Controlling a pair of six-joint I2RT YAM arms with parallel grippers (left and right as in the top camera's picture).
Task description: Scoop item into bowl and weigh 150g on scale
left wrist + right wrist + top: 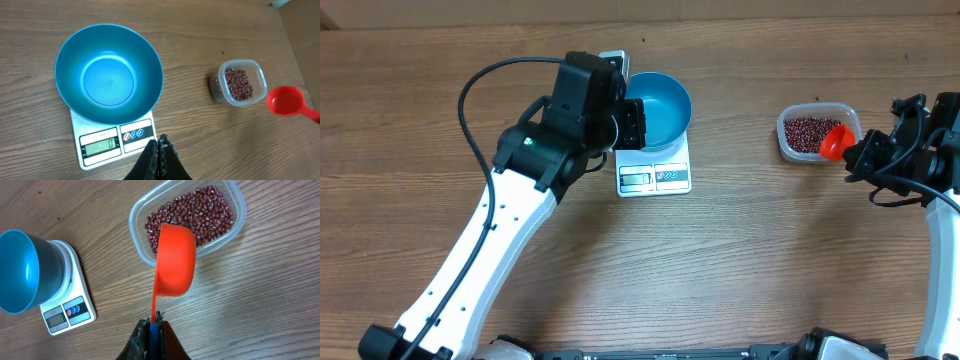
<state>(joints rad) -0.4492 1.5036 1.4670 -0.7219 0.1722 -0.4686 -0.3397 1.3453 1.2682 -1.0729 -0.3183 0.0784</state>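
Right side: the right gripper (155, 321) is pinching the thin handle of a red scoop (175, 260), fingers pressed tight on it. The scoop's long axis is running straight out from the fingers toward the clear tub (137, 217). Its cup is hanging over the tub's near rim, overlapping the heap of beans (192, 210). Whether the cup is touching them I cannot tell.

Centre: the bowl (665, 105) is sitting mouth-up on the scale (655, 178), covering its back part. The scale's display edge is pointing toward the arm bases.

Left side: the left gripper (632, 125) is hanging high over the bowl's left rim, fingers pressed together on themselves.

Room: a wide stretch of bare table (740, 230) is lying between scale and tub. The table's far edge is running close behind the bowl.
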